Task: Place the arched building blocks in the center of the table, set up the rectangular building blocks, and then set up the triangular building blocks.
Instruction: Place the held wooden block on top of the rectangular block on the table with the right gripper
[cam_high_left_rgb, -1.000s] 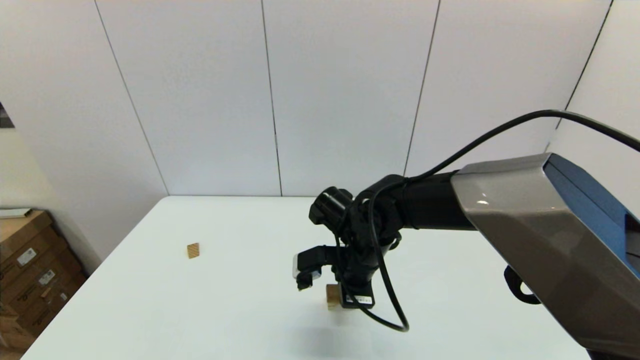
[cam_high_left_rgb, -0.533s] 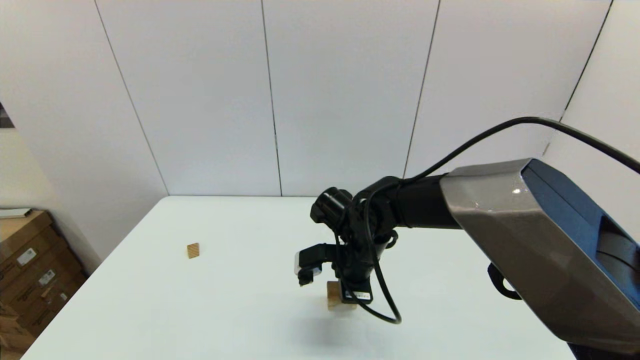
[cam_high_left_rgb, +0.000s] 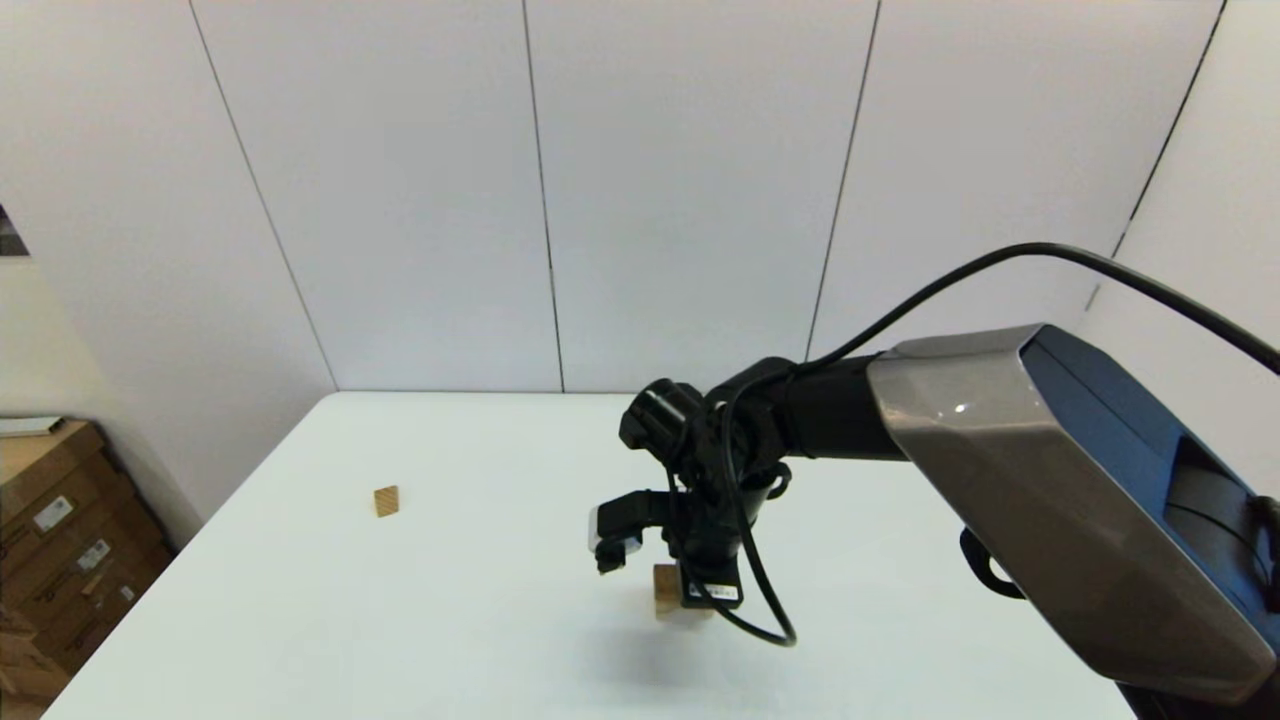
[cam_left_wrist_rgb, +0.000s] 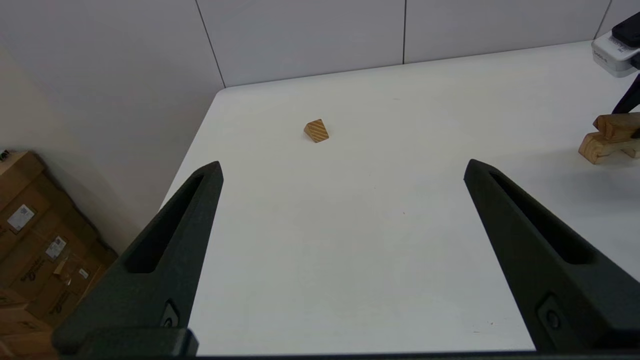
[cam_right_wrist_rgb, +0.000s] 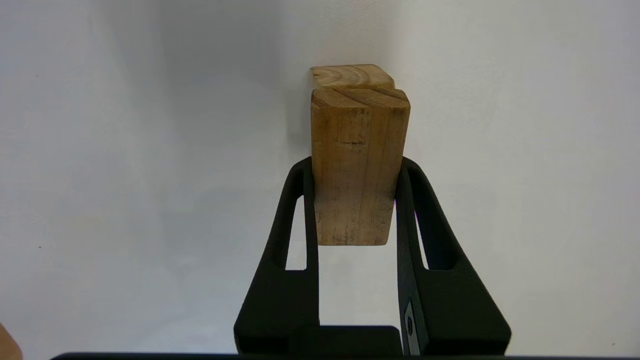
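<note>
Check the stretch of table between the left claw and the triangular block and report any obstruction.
Nothing visible blocks it. The left claw is open, and only bare white table lies between it and the triangular block. The arched block and the rectangular block, gripped by the right claw, sit well off to the side.

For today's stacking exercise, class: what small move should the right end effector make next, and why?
Probably open the right end effector and release: the rectangular block it grips appears to rest on top of the arched block.
</note>
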